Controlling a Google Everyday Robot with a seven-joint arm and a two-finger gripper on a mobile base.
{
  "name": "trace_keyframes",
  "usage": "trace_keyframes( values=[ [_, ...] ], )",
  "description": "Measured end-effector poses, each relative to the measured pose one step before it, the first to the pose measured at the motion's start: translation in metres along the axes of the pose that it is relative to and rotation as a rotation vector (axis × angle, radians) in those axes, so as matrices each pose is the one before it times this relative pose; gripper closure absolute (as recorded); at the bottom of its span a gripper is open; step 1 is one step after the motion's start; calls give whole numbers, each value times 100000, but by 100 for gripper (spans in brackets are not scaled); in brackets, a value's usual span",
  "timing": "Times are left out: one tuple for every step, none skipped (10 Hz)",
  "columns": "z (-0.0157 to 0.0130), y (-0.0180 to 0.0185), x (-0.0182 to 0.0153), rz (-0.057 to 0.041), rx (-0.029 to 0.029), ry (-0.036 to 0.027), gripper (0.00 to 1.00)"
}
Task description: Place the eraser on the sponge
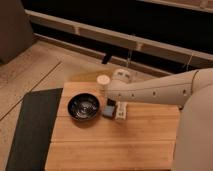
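Note:
The small blue-grey sponge lies on the wooden table, just right of the black bowl. Touching its right side is the eraser, a longer white bar lying flat. My white arm reaches in from the right, and its gripper hangs well above the sponge and the eraser's near end. The dark fingertips look shut with nothing between them. The arm hides the far end of the eraser.
A small white round cup stands at the table's back edge behind the arm. A dark mat lies on the floor along the table's left side. A railing with dark windows runs behind.

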Motion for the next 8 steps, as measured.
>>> trace_keyframes(
  values=[
    [-5, 119, 19, -116, -146, 23, 100],
    [1, -24, -1, 16, 31, -3, 100],
    [-5, 14, -8, -8, -15, -13, 100],
    [5, -18, 1, 18, 23, 5, 100],
    [2, -5, 3, 2, 5, 6, 100],
    [49, -44, 34, 169, 62, 158, 100],
    [178, -66, 199, 485, 82, 653, 100],
    [1336, -321, 1594, 647, 471, 4254, 100]
  ],
)
